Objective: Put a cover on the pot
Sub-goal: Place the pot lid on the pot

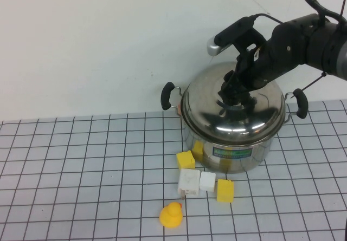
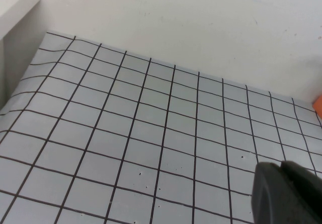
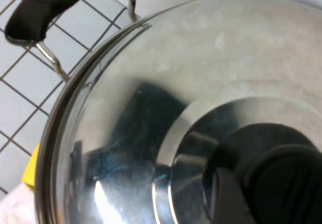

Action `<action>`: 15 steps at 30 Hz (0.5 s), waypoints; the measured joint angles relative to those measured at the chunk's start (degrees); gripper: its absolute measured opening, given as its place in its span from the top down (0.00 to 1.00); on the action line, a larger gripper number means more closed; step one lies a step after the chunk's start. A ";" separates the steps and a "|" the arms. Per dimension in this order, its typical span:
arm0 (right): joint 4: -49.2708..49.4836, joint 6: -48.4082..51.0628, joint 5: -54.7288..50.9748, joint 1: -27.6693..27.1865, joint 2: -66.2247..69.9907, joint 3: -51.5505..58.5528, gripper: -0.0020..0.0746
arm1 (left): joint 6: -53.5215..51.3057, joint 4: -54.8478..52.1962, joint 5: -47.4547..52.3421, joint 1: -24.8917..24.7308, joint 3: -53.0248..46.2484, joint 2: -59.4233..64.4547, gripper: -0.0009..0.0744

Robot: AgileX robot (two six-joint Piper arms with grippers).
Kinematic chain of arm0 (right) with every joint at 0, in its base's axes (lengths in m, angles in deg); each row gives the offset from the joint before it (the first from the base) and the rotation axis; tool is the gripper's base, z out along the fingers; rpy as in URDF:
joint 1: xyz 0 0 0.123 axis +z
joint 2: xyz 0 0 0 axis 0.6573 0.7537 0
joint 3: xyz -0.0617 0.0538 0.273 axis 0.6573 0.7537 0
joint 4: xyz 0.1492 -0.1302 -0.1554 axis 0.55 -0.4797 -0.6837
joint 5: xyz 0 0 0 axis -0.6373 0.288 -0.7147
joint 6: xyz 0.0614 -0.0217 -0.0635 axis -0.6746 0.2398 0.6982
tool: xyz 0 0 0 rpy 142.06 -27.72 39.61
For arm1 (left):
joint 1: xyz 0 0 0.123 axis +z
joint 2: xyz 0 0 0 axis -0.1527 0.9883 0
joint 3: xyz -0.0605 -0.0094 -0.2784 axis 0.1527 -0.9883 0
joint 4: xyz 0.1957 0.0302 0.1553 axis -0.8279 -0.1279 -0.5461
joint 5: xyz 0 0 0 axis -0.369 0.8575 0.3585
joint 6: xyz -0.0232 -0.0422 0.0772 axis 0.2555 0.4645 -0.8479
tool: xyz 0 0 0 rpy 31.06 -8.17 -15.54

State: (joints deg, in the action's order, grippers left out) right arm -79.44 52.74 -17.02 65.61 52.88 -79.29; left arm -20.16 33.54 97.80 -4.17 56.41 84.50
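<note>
The shiny steel pot (image 1: 255, 143) stands at the back right of the gridded table, with black side handles (image 1: 167, 96) and a green label (image 1: 233, 152). The domed steel lid (image 1: 217, 116) rests on its rim. My right gripper (image 1: 237, 95) reaches down from the right and is open at the lid's black knob. In the right wrist view the knob (image 3: 287, 173) and one pot handle (image 3: 40, 7) show. My left gripper (image 2: 284, 194) is shut and empty over bare table; it is outside the high view.
Two yellow blocks (image 1: 186, 159) (image 1: 225, 190) and two white blocks (image 1: 188, 182) (image 1: 207, 181) lie right in front of the pot. A yellow duck (image 1: 171, 215) sits nearer the front. A white wall runs close behind the pot.
</note>
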 joint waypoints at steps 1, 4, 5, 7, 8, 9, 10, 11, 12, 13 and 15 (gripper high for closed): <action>0.00 0.00 0.16 0.00 0.12 0.00 0.51 | 0.00 0.00 0.00 0.00 0.00 0.00 0.99; 0.00 0.00 0.38 0.00 0.21 0.00 0.51 | 0.00 0.00 0.00 0.00 0.00 0.00 0.99; 0.07 0.00 0.51 0.00 0.21 0.00 0.51 | 0.00 0.00 0.00 0.00 0.00 0.00 0.99; 0.07 0.00 0.55 0.00 0.21 0.00 0.51 | 0.00 0.00 0.00 0.00 0.00 0.00 0.99; 0.07 0.00 0.64 0.00 0.21 0.00 0.51 | 0.00 0.00 0.00 0.00 0.00 0.00 0.99; 0.07 0.00 0.64 0.00 0.21 0.00 0.51 | 0.00 0.00 0.00 0.00 0.00 0.00 0.99; 0.12 0.00 0.75 0.00 0.21 0.00 0.51 | 0.00 0.00 0.00 0.00 0.00 0.00 0.99; 0.12 0.00 0.97 0.00 0.21 0.00 0.51 | 0.00 0.00 0.00 0.00 0.00 0.00 0.99; 0.12 0.00 1.23 0.00 0.21 0.00 0.51 | 0.00 0.00 0.00 0.00 0.00 0.00 0.99; 0.12 0.00 1.52 0.00 0.26 0.00 0.51 | 0.00 0.00 0.00 0.00 0.00 0.00 0.99; 0.12 0.00 2.21 0.00 0.35 0.00 0.51 | 0.00 0.00 0.00 0.00 0.00 0.00 0.99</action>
State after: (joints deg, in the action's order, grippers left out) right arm -79.31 52.74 -14.80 65.61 53.23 -79.29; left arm -20.16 33.54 97.80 -4.17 56.41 84.50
